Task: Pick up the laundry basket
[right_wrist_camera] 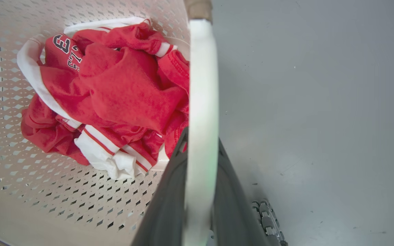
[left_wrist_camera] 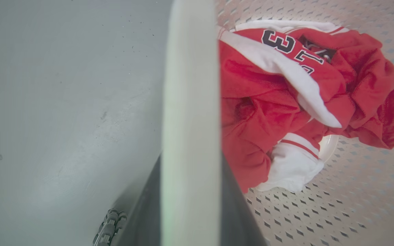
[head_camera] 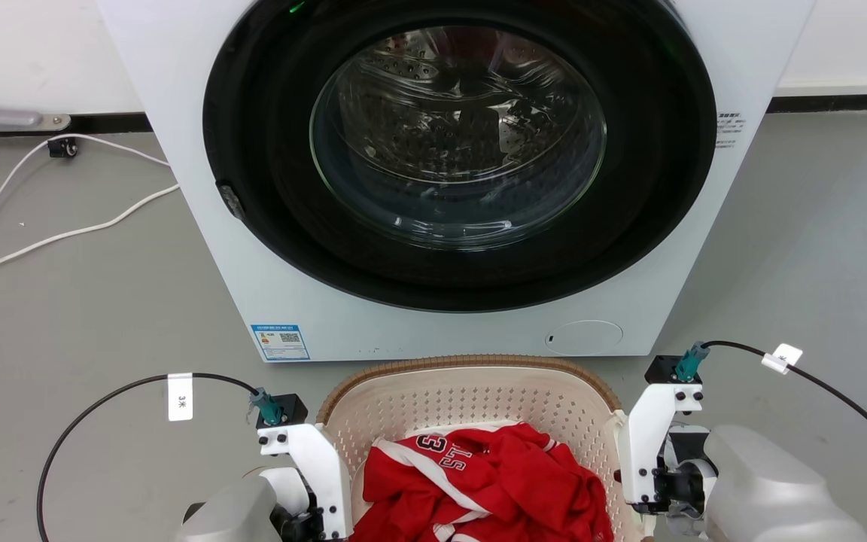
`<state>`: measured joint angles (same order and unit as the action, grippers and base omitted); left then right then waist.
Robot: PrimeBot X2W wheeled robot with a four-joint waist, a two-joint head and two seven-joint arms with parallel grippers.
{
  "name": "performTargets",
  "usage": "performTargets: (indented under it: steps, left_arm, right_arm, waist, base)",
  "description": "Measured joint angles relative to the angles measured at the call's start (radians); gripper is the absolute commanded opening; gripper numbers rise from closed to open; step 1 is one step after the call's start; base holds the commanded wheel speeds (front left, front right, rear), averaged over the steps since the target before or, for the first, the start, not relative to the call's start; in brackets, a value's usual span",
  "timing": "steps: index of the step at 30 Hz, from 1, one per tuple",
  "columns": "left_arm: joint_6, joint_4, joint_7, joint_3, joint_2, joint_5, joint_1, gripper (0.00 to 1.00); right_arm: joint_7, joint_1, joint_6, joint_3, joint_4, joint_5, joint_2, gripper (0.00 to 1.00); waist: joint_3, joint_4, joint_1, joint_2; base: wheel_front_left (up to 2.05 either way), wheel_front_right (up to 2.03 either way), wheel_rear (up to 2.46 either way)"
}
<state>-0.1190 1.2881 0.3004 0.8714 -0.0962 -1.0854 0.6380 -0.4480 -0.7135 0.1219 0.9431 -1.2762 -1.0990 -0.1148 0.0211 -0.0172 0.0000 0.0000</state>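
The laundry basket (head_camera: 471, 366), cream and perforated with a brown woven-look rim, stands close in front of the washer at the bottom centre of the head view. A red and white jersey (head_camera: 479, 482) lies inside it. In the left wrist view my left gripper (left_wrist_camera: 190, 164) is shut with its dark fingers (left_wrist_camera: 233, 205) on both sides of the basket's white loop handle (left_wrist_camera: 190, 85). My right gripper (right_wrist_camera: 200, 147) grips the opposite white handle (right_wrist_camera: 202, 75) the same way. In the head view both white wrist mounts flank the basket, the left one (head_camera: 313, 467) and the right one (head_camera: 648, 444). I cannot tell whether the basket rests on the floor.
A white front-loading washer (head_camera: 200, 248) with its dark round door (head_camera: 460, 135) shut rises right behind the basket. White cables (head_camera: 65, 233) trail over the grey floor at the left. Bare grey floor (head_camera: 802, 248) lies on both sides of the washer and basket.
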Motion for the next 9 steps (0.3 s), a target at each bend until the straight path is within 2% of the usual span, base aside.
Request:
performTargets:
  steps: [9]
  left_arm:
    - [0.000,0.000,0.000,0.008,-0.002,-0.008,0.002,0.00]
  right_arm:
    - [0.003,0.000,0.000,0.004,-0.001,-0.003,0.001,0.00]
  waist:
    - [0.001,-0.005,0.0000,0.0000]
  base:
    - [0.00,0.00,0.00]
